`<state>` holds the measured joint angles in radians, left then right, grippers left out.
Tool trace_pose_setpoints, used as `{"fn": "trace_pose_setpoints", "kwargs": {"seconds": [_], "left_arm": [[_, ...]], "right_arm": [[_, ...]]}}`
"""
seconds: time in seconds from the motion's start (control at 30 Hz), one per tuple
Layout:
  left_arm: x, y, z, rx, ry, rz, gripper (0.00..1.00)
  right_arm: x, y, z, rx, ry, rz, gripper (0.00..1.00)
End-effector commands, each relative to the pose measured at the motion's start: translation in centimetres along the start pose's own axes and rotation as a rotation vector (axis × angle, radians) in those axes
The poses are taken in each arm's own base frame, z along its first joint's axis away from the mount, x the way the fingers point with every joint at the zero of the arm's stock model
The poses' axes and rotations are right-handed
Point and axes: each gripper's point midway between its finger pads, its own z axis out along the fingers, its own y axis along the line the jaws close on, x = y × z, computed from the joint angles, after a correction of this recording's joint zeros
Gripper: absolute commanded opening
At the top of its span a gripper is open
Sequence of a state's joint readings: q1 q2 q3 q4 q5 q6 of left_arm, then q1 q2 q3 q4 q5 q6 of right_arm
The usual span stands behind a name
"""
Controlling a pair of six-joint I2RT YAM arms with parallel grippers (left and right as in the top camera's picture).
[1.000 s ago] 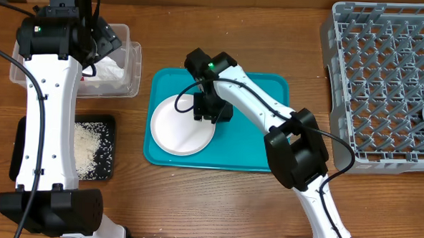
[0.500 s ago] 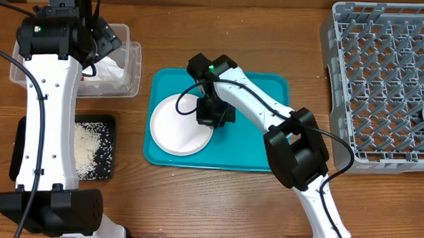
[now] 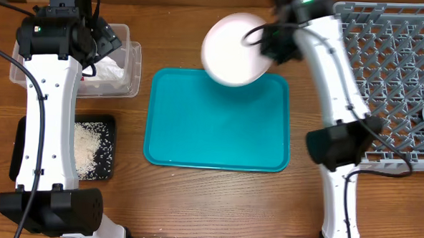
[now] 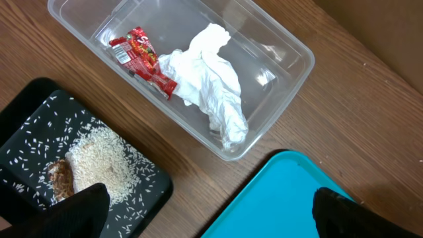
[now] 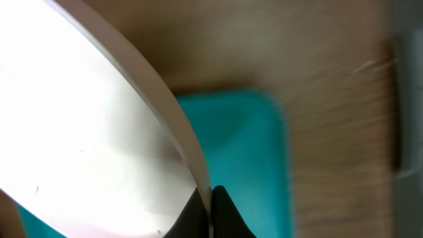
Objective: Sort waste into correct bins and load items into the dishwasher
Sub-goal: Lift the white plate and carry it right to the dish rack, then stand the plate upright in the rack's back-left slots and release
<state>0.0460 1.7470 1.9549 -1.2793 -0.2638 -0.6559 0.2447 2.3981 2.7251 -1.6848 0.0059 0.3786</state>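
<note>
Your right end effector (image 3: pixel 271 44) is clamped on the rim of the round white dinner plate (image 3: pixel 233 48). The plate is held out to its left, above the far edge of the flat teal serving tray (image 3: pixel 219 126). The large grey plastic lattice dish rack (image 3: pixel 385 83) stands close on its right.

Only the right wrist view shows the pinch: the dark fingertips of the end effector (image 5: pixel 210 215) meet on the plate (image 5: pixel 79 132) edge, with blurred teal tray (image 5: pixel 244 152) beneath.

Your left end effector (image 4: pixel 208 211) has its fingers (image 4: pixel 73 211) spread wide with nothing between them. Ahead of it sits the clear plastic rectangular tub (image 4: pixel 301 49), holding the crumpled white paper napkin (image 4: pixel 211 86) and the small red shiny wrapper (image 4: pixel 142 59). Nearer, to its left, the shallow black rectangular tray (image 4: pixel 26 112) holds white rice crumbs (image 4: pixel 99 155) and a brownish scrap (image 4: pixel 61 177).

From overhead the arm covers part of the tub (image 3: pixel 131 72), and the wrapper shows clearly only in the left wrist view. The black tray (image 3: pixel 108 125) lies on the wooden counter (image 3: pixel 194 197).
</note>
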Motion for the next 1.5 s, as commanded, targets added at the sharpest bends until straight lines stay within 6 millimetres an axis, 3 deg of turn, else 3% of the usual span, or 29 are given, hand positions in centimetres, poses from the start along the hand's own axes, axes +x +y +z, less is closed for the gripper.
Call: {"fn": "trace_pose_setpoints", "kwargs": {"seconds": [0.0, 0.17, 0.27, 0.4, 0.5, 0.67, 0.93, 1.03, 1.33, 1.47], "left_arm": [[-0.1, -0.1, -0.1, 0.005, -0.002, -0.014, 1.0], [-0.1, -0.1, -0.1, 0.005, -0.002, -0.015, 1.0], [-0.1, -0.1, -0.1, 0.005, -0.002, -0.014, 1.0], [-0.1, -0.1, -0.1, 0.005, -0.002, -0.014, 1.0], [-0.1, -0.1, -0.1, 0.005, -0.002, -0.014, 1.0], [-0.1, -0.1, -0.1, 0.005, -0.002, -0.014, 1.0], [-0.1, -0.1, -0.1, 0.005, -0.002, -0.015, 1.0], [-0.1, -0.1, -0.1, 0.005, -0.002, -0.014, 1.0], [-0.1, -0.1, -0.1, 0.005, -0.002, -0.014, 1.0], [-0.1, -0.1, -0.1, 0.005, -0.002, -0.015, 1.0]], "right_arm": [[-4.7, -6.7, -4.7, 0.101, -0.198, 0.064, 0.04], [-8.8, -17.9, -7.3, 0.304, -0.353, 0.254, 0.04], [-10.2, -22.7, -8.2, 0.345, -0.413, 0.345, 0.04], [-11.6, -26.7, -9.2, 0.367, -0.478, 0.404, 0.04], [-12.6, -28.7, -9.7, 0.384, -0.518, 0.399, 0.04], [-12.8, -30.0, -8.6, 0.435, -0.516, 0.408, 0.04], [-12.1, -30.0, -3.4, 0.617, -0.438, 0.365, 0.04], [-11.6, -28.6, -1.7, 0.643, -0.408, 0.326, 0.04], [-12.3, -24.6, -3.9, 0.751, -0.488, 0.26, 0.05], [-11.7, -22.0, -5.6, 0.716, -0.527, 0.282, 0.22]]}}
